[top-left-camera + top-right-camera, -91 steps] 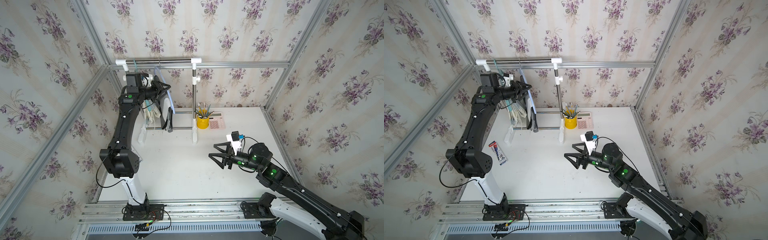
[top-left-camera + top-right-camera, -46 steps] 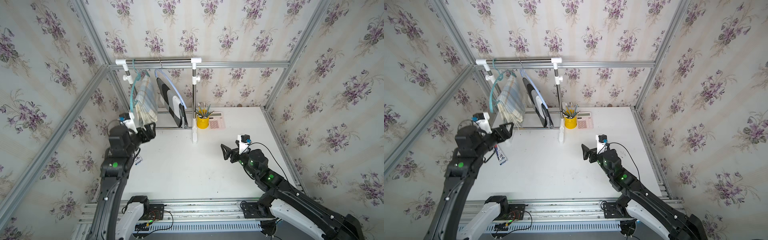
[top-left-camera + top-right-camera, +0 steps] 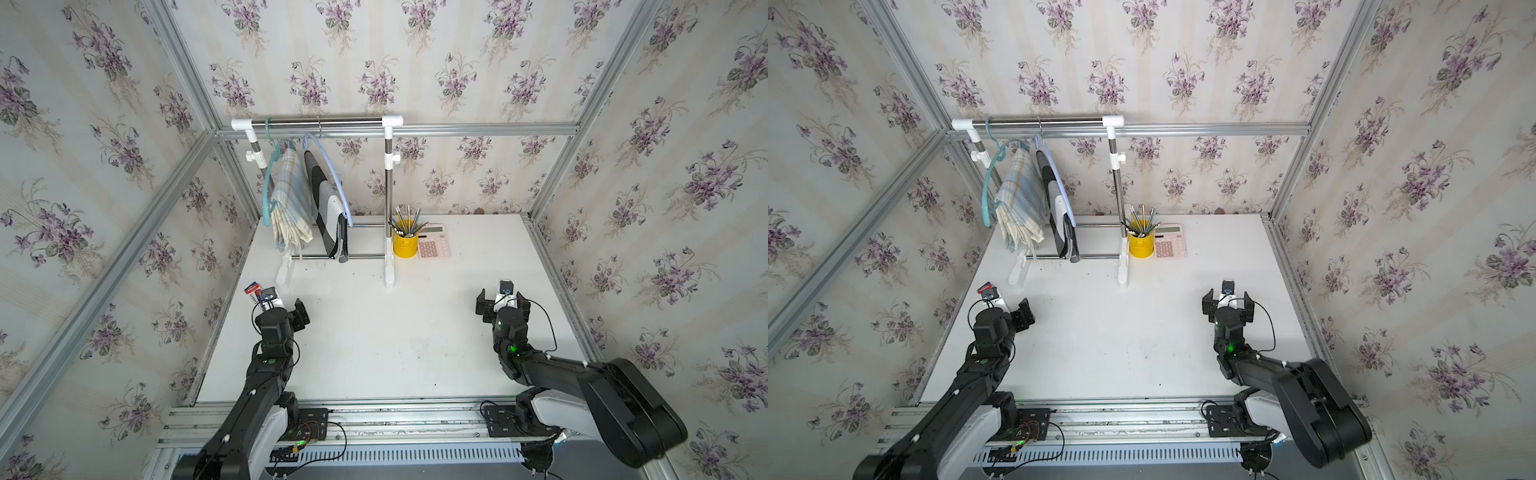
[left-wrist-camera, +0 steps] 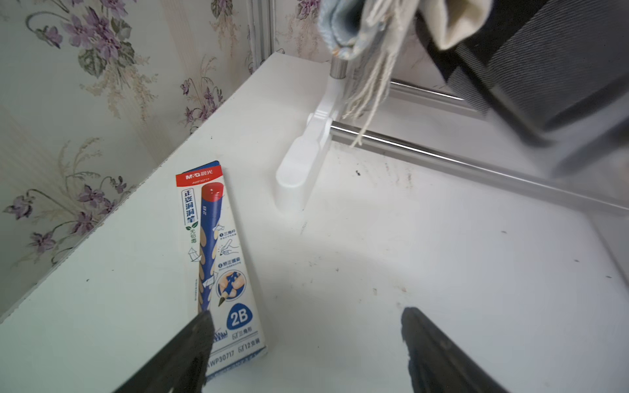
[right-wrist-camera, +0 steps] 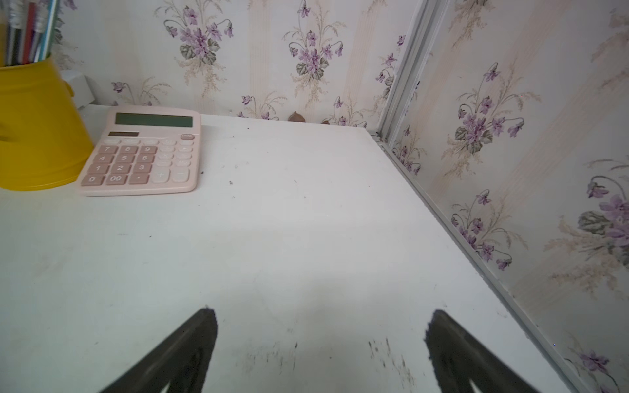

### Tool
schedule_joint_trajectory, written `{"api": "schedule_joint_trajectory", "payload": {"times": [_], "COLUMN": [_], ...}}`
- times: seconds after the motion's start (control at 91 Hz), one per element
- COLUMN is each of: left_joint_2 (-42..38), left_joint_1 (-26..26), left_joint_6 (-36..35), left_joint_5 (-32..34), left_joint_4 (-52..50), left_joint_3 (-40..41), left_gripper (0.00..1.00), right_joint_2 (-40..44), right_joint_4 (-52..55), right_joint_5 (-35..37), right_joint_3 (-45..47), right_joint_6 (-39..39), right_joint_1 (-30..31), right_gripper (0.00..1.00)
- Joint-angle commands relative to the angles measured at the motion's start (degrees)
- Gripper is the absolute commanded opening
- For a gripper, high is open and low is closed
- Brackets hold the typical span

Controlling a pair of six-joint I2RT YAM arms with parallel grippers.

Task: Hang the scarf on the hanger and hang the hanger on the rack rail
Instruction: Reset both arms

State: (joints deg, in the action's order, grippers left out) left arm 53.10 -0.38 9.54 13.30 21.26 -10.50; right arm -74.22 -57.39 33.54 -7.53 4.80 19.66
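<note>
at the back of the white table stands the rack. the checked scarf hangs straight down on the green hanger, up ahead of the left gripper, the nearer one. both that and the right gripper are spread wide, holding nothing.

table middle open, rack, yellow cup, calculator along back

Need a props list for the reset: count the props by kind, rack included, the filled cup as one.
Scarves: 2, plaid scarf and black-grey scarf
Hangers: 2, teal hanger and light-blue hanger
Rack: 1
Pencil cup: 1
Calculator: 1
Pencil box: 1
Total: 8
</note>
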Motion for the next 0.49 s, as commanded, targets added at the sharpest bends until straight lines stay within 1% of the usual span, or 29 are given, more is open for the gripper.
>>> {"api": "schedule_joint_trajectory", "payload": {"times": [0.0,0.044,0.088,0.121,0.154,0.176,0.209,0.231,0.242,0.253,0.275,0.286,0.297,0.319,0.341,0.396,0.418,0.451,0.483], "left_joint_2": [13.9,20.7,24.9,27.2,29.4,29.6,30.1,30.6,31.3,32.1,34.0,34.9,35.6,36.0,35.3,33.8,33.9,34.8,35.4], "left_joint_1": [0.3,0.3,0.4,0.9,0.3,-0.3,-0.5,-0.6,-0.6,-0.6,-0.8,-0.9,-0.9,-0.9,-0.9,-0.7,-0.7,-0.7,-0.8], "left_joint_6": [-3.1,-5.6,-6.3,-5.7,-6.8,-7.5,-9.1,-9.5,-9.9,-10.2,-11.0,-11.3,-11.6,-11.6,-11.0,-11.3,-11.4,-11.9,-12.3], "left_joint_5": [3.0,2.2,1.3,1.0,1.2,0.6,-2.5,-4.3,-4.9,-5.2,-5.4,-5.5,-5.8,-6.1,-6.4,-8.5,-9.1,-9.1,-9.5], "left_joint_4": [25.4,31.6,33.7,32.1,29.5,26.8,22.6,20.5,21.2,22.9,28.1,31.1,34.0,35.9,34.3,29.1,27.9,27.9,30.5], "left_joint_3": [-1.8,-3.5,-4.8,-6.7,-8.7,-9.9,-12.0,-13.3,-13.7,-13.7,-12.7,-11.8,-10.9,-9.4,-9.2,-10.6,-11.4,-12.3,-11.7], "left_gripper": [0.87,0.84,0.84,0.84,0.84,0.84,0.84,0.84,0.84,0.84,0.85,0.85,0.86,0.88,0.89,0.88,0.86,0.85,0.88], "right_joint_2": [-6.9,-10.6,-13.8,-12.2,-11.0,-12.3,-16.5,-17.6,-17.0,-16.0,-13.7,-13.3,-13.4,-14.8,-15.6,-13.5,-14.0,-15.2,-14.3], "right_joint_4": [-22.8,-28.5,-34.6,-31.3,-27.0,-27.8,-34.4,-35.3,-33.7,-29.8,-22.3,-20.4,-19.7,-22.6,-24.7,-17.9,-19.4,-22.5,-20.3], "right_joint_5": [-1.6,-4.6,-8.9,-11.4,-13.1,-13.5,-13.1,-13.6,-14.3,-15.2,-18.1,-20.2,-21.9,-23.7,-23.6,-22.3,-21.7,-20.8,-19.9], "right_joint_3": [0.0,1.0,2.5,2.5,1.6,1.5,1.4,1.0,0.7,0.2,-1.6,-2.5,-3.1,-3.2,-2.6,-3.7,-3.8,-3.3,-3.4], "right_joint_6": [2.3,-0.5,-1.8,-2.9,-3.9,-4.2,-3.1,-3.1,-3.5,-3.9,-4.4,-4.2,-3.9,-3.7,-4.2,-5.8,-5.8,-5.8,-6.7], "right_joint_1": [-3.6,-6.8,-9.2,-9.8,-10.6,-11.1,-11.4,-11.5,-11.6,-11.8,-12.7,-13.3,-13.6,-14.2,-14.5,-14.9,-15.0,-15.0,-15.0], "right_gripper": [1.00,1.00,1.00,1.00,0.99,0.99,1.00,1.00,1.00,0.99,0.96,0.94,0.93,0.93,0.95,0.97,0.97,1.00,1.00]}}
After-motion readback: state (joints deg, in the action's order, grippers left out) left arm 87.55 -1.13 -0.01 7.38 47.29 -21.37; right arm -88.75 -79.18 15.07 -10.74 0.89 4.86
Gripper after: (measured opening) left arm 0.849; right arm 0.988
